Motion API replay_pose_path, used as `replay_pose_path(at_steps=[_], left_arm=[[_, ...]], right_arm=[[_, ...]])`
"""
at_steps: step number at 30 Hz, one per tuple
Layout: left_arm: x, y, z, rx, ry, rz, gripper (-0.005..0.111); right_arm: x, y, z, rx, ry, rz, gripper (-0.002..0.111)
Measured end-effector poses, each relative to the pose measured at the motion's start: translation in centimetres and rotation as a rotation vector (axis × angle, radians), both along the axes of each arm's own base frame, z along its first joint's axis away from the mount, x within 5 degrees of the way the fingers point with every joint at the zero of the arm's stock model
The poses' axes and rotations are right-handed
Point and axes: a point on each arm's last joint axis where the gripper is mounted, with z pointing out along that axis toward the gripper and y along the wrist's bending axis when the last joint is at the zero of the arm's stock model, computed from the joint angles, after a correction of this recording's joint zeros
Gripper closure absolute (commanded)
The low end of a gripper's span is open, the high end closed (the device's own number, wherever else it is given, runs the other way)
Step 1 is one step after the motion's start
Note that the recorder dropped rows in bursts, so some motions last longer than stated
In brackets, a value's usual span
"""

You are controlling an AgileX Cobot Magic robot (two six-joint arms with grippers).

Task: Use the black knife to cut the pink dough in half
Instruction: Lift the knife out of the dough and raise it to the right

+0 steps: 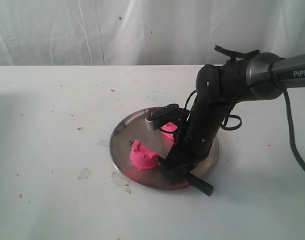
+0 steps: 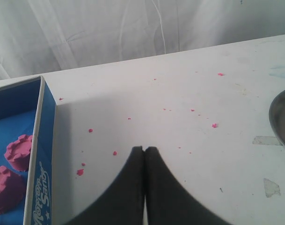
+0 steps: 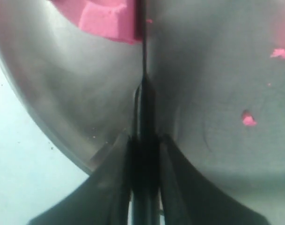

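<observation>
Seemingly the cut is already made: one pink dough (image 1: 143, 158) half sits apart on the round steel plate (image 1: 123, 129), another pink piece shows behind the arm. Right gripper (image 3: 144, 140) is clamped on the slim black knife (image 1: 201, 184), blade standing on edge beside the soft, notched lump. Left gripper (image 2: 144, 151) hangs closed, empty, over the crumb-speckled white counter (image 1: 52, 150).

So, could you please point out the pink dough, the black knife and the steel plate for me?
pink dough (image 1: 143, 157), exterior view, front face of the near lump.
black knife (image 1: 204, 188), exterior view, handle end.
steel plate (image 1: 123, 127), exterior view, bare left rim.
</observation>
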Motion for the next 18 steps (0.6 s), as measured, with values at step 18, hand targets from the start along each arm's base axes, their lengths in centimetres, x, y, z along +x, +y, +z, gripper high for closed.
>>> replay_pose_path(at_steps=[18], left_arm=[[0.0, 0.0, 0.0, 0.0, 0.0, 0.0, 0.107]], right_arm=[[-0.9, -3.0, 12.4, -0.031, -0.371, -0.167, 0.108]])
